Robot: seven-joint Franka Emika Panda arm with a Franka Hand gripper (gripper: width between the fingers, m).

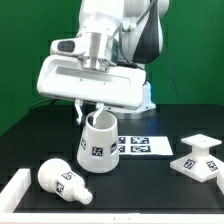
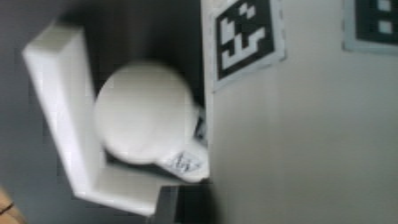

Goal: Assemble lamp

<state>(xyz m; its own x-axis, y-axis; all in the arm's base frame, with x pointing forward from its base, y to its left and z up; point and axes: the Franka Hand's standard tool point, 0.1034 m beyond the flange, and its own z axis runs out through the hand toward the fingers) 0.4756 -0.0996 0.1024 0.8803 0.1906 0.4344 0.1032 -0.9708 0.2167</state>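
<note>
Slippage is the main risk as I judge it. The gripper (image 1: 92,117) is closed, and in the exterior view it appears to pinch only the thin upper rim of the large matte white truncated-cone plastic shade (image 1: 97,147). With a hold that narrow and off-centre, the wide shade could swing, tilt or drop out if the arm moves quickly.

The shade stands upright, narrow end up, near the middle of the black bench (image 1: 150,195). I cannot tell whether it rests on the surface or hangs just above it. It sits just beside the marker board (image 1: 138,146).

A second risk is a collision. The white round-headed plastic bulb (image 1: 62,180) lies on its side near the shade, toward the exterior view's left, close to a white corner rail (image 1: 14,188), so a low sweep that way could knock it rolling. The small white square-footed waisted base (image 1: 197,160) stands well apart on the exterior view's right, with no part fitted to it.

The arm reaches down from above with its wrist tilted, its broad white hand aslant over the shade and its fingers pointing down at an angle.
</note>
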